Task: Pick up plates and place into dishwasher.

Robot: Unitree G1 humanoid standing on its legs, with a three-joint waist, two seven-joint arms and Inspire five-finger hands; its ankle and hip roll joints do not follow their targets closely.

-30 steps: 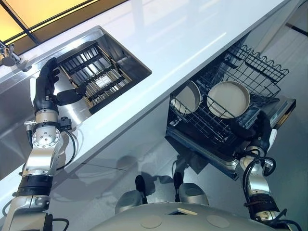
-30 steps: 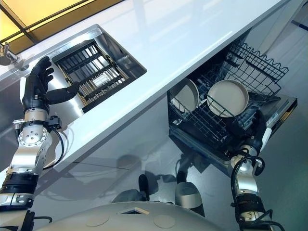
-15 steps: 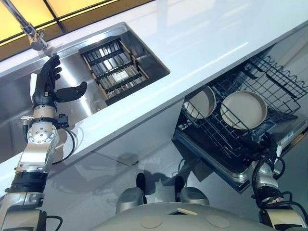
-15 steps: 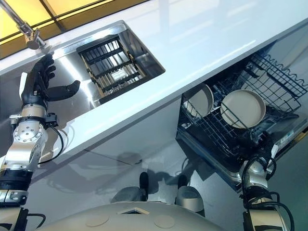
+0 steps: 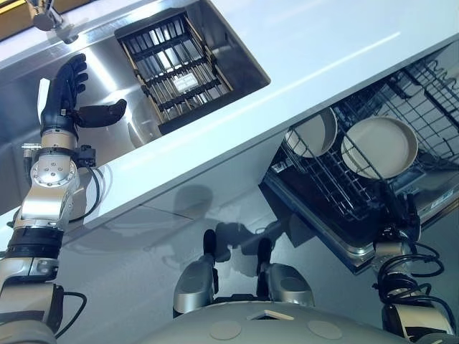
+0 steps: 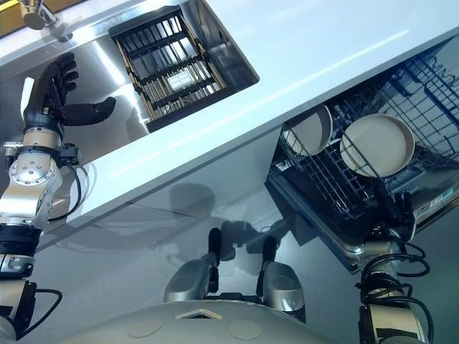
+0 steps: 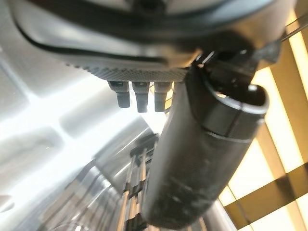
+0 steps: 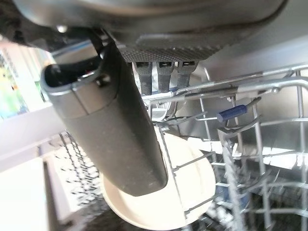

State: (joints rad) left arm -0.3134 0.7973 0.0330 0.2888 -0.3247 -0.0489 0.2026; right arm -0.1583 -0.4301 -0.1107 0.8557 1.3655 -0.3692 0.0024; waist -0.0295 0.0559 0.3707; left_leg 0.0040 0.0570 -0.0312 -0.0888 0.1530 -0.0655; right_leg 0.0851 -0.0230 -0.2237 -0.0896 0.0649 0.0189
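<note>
Two cream plates stand on edge in the pulled-out dishwasher rack (image 5: pixel 326 197): a larger plate (image 5: pixel 380 147) and a smaller one (image 5: pixel 313 134) to its left. My right hand (image 5: pixel 401 215) hangs low at the rack's front edge, below the larger plate. In its wrist view the right hand (image 8: pixel 110 130) has its fingers straight and holds nothing, with that plate (image 8: pixel 192 168) behind the wires. My left hand (image 5: pixel 61 107) is raised over the steel sink (image 5: pixel 136 132), open and empty, thumb spread out.
A dark slatted rack (image 5: pixel 176 72) lies in the sink's right part, and a faucet (image 5: pixel 46 14) stands at its far left. The white counter (image 5: pixel 323 43) runs between sink and dishwasher. The dishwasher's open door (image 5: pixel 337 236) juts out below the rack.
The camera has swung, shifting the whole scene. My right hand has dropped a little lower from the larger plate. My left hand keeps the same open pose over the sink.
</note>
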